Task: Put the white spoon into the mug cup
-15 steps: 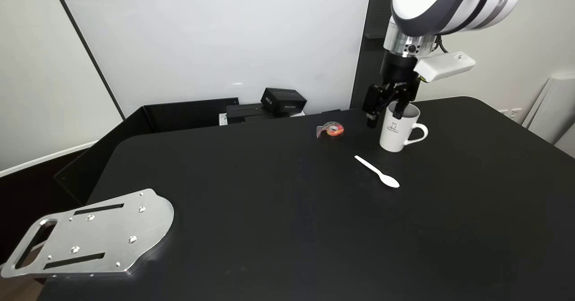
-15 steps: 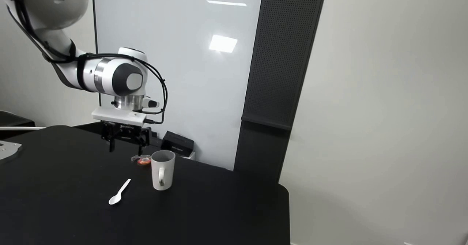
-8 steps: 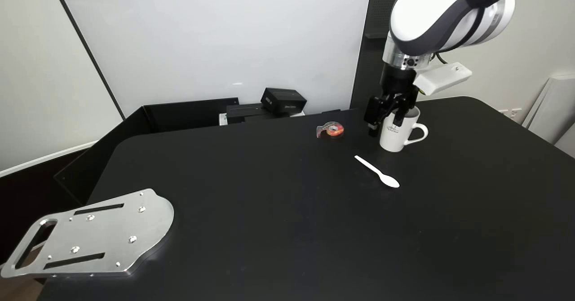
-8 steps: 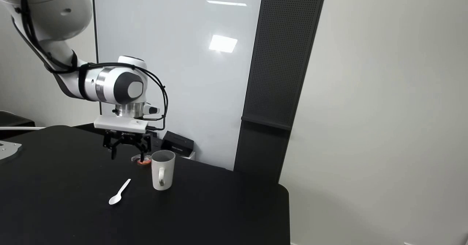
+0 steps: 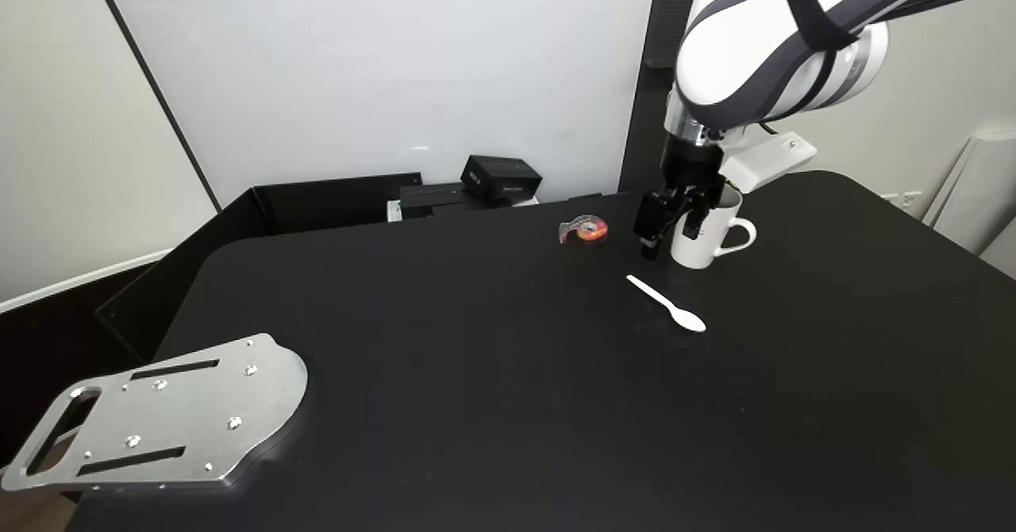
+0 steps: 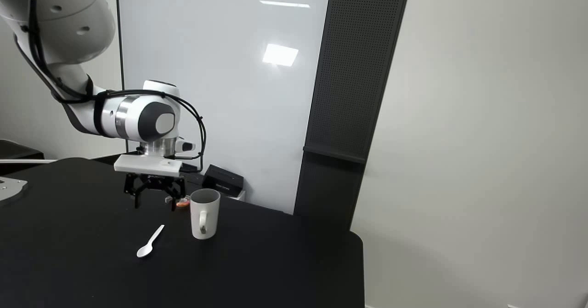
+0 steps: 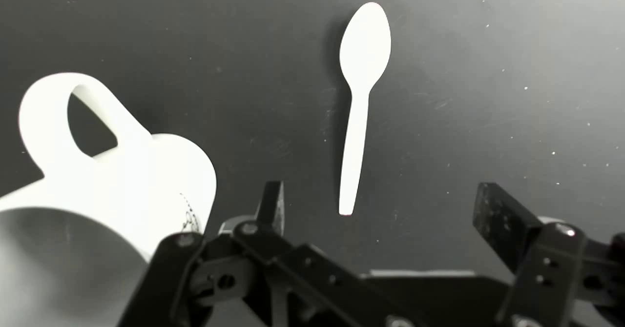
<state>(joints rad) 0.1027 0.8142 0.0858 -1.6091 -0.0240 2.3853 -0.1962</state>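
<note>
White from end to end, the spoon [image 7: 360, 95] lies flat on the black table [image 5: 444, 373], and in my wrist view its handle runs toward me while the oval bowl points away. My gripper [image 7: 381, 205] hangs above the table with its two fingers [image 7: 508, 224] spread wide; seen from the wrist, the tip of that handle shows in the space between them, closer to the finger beside the mug [image 6: 205, 216]. The mug, white and cylindrical, stands upright near the spoon and just beside my gripper, mouth up, and in an exterior view a narrow gap shows between us. A small dark print marks its wall, and its loop handle sits on the side away from my fingers. Near the table's back edge lies a clear tape dispenser [image 5: 589, 230] with an orange-red roll. Well apart from the mug, a silver slotted metal plate [image 5: 190, 413] sits at the other end of the table. Past that back edge, a black box [image 5: 502, 179] with pale lettering shows before a glossy whiteboard [image 5: 381, 63].
</note>
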